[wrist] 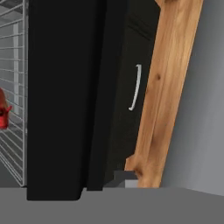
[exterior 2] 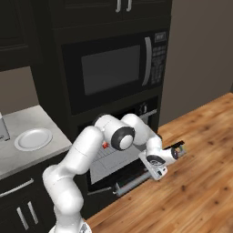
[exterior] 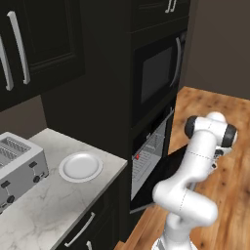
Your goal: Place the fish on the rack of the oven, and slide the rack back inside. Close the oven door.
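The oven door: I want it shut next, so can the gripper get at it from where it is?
Probably yes. The oven door hangs open, its underside facing bare floor, and the gripper sits just off its outer edge with nothing between. The fish lies on the rack.

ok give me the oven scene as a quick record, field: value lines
fish: small red item lying on the rack
rack: wire grid, in the oven opening
oven: black wall unit under the microwave
oven door: dropped open, silver handle at its outer edge
tool: out past the door over the wood floor, open or shut unclear
plate: white, on the counter, nothing on it
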Controlling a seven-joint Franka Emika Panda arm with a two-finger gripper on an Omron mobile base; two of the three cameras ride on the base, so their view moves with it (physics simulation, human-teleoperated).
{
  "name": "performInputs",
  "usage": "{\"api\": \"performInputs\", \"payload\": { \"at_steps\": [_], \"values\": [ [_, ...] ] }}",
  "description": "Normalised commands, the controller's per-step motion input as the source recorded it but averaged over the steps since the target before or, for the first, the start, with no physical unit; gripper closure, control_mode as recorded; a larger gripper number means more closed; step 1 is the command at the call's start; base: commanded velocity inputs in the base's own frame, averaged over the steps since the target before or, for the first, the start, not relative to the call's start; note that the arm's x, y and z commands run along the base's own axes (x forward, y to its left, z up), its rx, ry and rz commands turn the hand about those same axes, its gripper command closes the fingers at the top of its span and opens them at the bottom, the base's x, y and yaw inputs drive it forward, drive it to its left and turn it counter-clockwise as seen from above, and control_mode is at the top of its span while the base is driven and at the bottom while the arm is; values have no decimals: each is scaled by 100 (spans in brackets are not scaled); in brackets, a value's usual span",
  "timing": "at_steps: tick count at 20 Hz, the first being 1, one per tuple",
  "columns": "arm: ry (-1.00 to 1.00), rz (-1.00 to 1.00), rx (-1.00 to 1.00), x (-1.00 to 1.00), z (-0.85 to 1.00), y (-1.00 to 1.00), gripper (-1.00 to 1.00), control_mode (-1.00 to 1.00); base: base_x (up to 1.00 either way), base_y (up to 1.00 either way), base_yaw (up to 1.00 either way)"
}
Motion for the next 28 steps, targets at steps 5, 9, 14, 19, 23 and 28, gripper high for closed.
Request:
{"api": "performInputs", "payload": {
  "at_steps": [5, 9, 14, 19, 23, 28],
  "values": [
    [25, 43, 72, 39, 38, 54, -100, -100, 0, 0, 0],
    [20, 42, 73, 32, 44, 47, -100, -100, 0, 0, 0],
    [15, 43, 79, 18, 54, 20, -100, -100, 0, 0, 0],
    [16, 45, 85, 16, 58, 3, -100, -100, 0, 0, 0],
    [24, 46, 86, 22, 49, 5, -100, -100, 0, 0, 0],
    [22, 44, 76, 30, 56, 33, -100, -100, 0, 0, 0]
  ]
}}
